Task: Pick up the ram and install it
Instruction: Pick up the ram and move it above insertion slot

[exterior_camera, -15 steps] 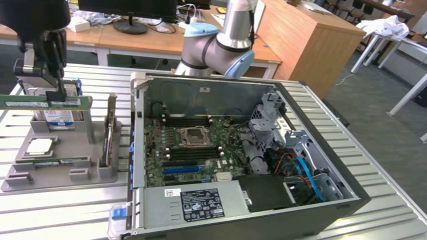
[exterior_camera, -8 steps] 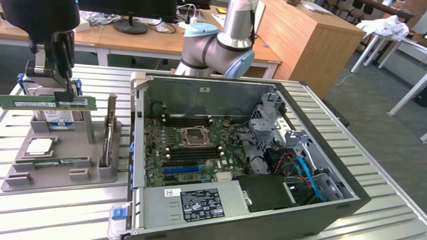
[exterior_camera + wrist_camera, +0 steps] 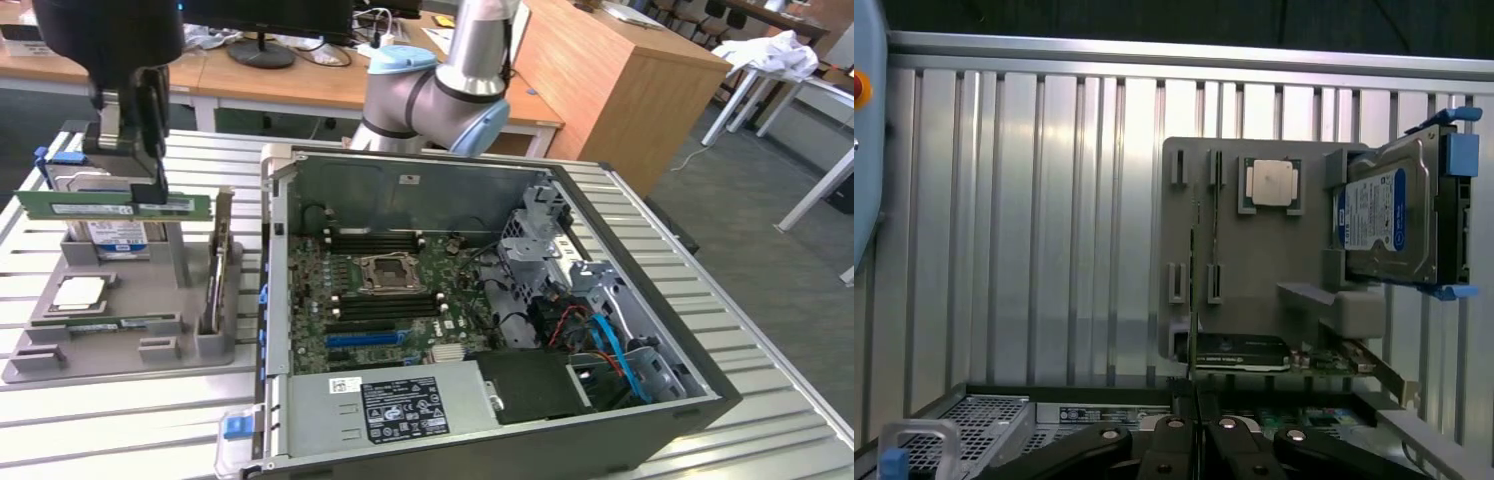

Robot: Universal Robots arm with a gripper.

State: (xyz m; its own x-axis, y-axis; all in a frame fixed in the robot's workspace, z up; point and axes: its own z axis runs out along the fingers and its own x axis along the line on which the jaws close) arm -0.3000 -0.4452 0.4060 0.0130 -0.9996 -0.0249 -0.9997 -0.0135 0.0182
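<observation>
Gripping with the end effector point(image 3: 1196, 428), shut tight on the ram point(image 3: 80, 204), up over the grey tray point(image 3: 80, 366) on the tabletop point(image 3: 134, 430), beside the open computer case point(image 3: 714, 400). Hold it level and straight. Move slow. Stay off the case wall and hard drive point(image 3: 114, 236).

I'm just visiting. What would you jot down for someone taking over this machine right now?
Gripper: shut on the ram.
Ram: held level in the air above the grey holder, to the exterior view's left of the open computer case.
Done: ram picked up out of the holder.
Left: the ram is not yet on the motherboard; the install is undone.
</observation>
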